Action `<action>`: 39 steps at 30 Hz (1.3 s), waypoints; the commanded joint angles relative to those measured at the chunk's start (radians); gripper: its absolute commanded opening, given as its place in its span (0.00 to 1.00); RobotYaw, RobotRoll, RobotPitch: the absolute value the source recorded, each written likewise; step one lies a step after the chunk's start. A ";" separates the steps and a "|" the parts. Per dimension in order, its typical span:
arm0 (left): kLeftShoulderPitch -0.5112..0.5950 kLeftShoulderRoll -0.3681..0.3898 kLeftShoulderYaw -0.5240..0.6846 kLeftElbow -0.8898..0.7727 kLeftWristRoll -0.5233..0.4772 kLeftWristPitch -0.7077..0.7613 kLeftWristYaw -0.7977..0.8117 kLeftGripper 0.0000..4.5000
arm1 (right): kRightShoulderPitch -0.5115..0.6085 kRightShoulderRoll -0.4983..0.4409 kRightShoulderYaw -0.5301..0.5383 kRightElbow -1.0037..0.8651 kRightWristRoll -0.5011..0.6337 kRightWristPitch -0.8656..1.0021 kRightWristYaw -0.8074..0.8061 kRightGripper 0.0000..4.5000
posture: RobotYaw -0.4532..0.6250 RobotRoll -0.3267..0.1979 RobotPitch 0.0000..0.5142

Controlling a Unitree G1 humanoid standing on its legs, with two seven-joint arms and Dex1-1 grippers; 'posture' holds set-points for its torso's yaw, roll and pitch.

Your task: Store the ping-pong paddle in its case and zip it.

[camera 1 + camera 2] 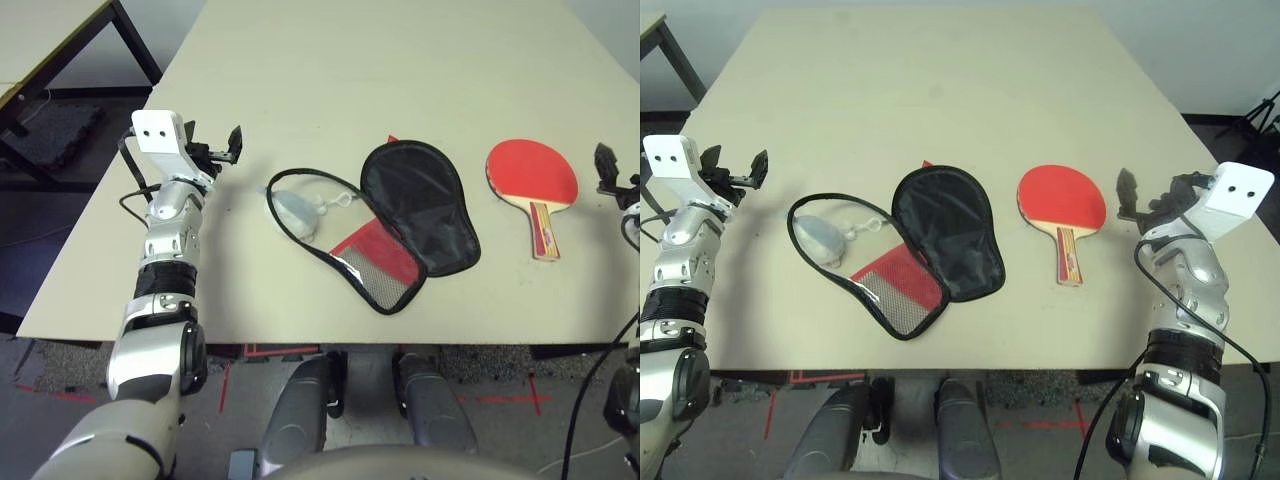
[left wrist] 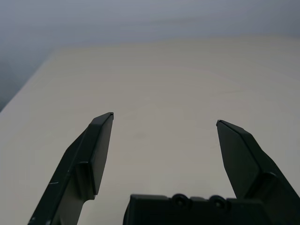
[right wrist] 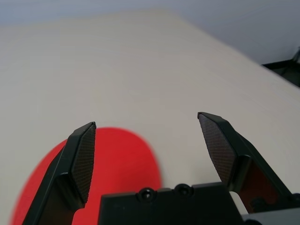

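At the table's left edge, the left gripper (image 1: 222, 148) hovers with fingers spread apart, holding nothing. Centre table, the case (image 1: 945, 232) lies unzipped and folded open, black lining up, red mesh pocket (image 1: 902, 282) exposed, likely to accept the paddle. A pale grey pouch (image 1: 820, 239) rests on the open left half. Just right of the case, the paddle (image 1: 1062, 205) lies flat, handle toward the robot. The right gripper (image 1: 1145, 196) hovers beside it, fingers apart and empty. The right wrist view shows the red blade at lower left, behind its left finger; the left wrist view shows bare table (image 2: 164, 93).
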 commanded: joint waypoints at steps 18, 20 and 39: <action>-0.063 -0.013 -0.337 -0.432 -0.048 0.398 -0.414 1.00 | 0.037 0.150 0.008 -0.419 0.069 0.537 -0.221 1.00 | 0.34 0.62 0.34; -0.062 -0.037 -0.363 -0.428 -0.038 0.408 -0.411 1.00 | 0.050 0.158 0.004 -0.439 0.070 0.561 -0.233 1.00 | 0.33 0.62 0.34; 0.039 -0.185 -0.456 -0.444 0.017 0.423 -0.357 1.00 | 0.119 0.198 0.044 -0.487 0.029 0.726 -0.279 1.00 | 0.29 0.62 0.33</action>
